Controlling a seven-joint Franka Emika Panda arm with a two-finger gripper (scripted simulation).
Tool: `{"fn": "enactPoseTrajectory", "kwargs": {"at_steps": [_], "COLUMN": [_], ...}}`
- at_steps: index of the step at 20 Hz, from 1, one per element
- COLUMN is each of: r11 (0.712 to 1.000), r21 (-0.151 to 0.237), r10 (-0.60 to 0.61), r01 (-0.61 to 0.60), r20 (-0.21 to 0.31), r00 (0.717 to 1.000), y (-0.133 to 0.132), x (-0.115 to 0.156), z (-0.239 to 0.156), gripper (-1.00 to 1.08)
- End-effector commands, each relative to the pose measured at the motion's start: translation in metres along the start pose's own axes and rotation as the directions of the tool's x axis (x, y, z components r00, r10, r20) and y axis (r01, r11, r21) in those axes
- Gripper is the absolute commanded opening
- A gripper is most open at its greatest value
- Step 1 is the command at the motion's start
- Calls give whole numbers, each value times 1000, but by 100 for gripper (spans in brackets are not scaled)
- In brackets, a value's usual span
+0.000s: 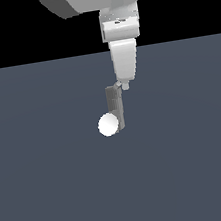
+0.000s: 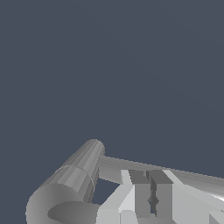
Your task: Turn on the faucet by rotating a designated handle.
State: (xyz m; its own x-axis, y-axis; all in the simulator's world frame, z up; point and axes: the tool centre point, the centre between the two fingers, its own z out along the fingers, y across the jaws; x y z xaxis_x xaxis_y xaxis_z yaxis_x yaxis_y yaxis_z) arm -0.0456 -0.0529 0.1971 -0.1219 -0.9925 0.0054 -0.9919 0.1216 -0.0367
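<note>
Closest to the wrist camera, the pale grey 2-fingered gripper (image 2: 153, 199) fills the lower edge of that view; its 2 blocky fingers (image 2: 139, 192) stand side by side with only a thin dark seam between them, so the jaws are together and nothing shows clamped in that seam; just beyond the fingertips a thick, round, light-grey faucet pipe (image 2: 131, 166) runs across, passing behind the fingers, though whether they touch it I cannot tell; at 1 end of the pipe lies the small grey cylindrical faucet column (image 2: 72, 181), seen foreshortened along its length, its round end face nearest the camera; behind all this spreads the plain slate-blue floor (image 2: 113, 65).

From the exterior view, the flat, white round end face of a faucet part sits nearest, at the foot of the grey faucet (image 1: 116, 106), which stands upright near the middle of the floor (image 1: 49, 193); the gripper (image 1: 125, 86) hangs straight down from the white arm (image 1: 124, 54), its tip just beside the faucet's top on the exterior view's right; the handle cannot be made out separately there.
</note>
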Motion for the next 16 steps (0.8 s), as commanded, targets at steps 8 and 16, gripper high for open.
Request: {"fn": "enactPoseTrajectory", "kwargs": {"at_steps": [8, 16], "r11": [999, 1000], "r21": [-36, -12], "r10": [-34, -1], "r01": [34, 1], "r20": [7, 3], "r00": [999, 1000], "y": [19, -7], "x": [-68, -66], "z": [14, 4], "gripper": [-100, -100]}}
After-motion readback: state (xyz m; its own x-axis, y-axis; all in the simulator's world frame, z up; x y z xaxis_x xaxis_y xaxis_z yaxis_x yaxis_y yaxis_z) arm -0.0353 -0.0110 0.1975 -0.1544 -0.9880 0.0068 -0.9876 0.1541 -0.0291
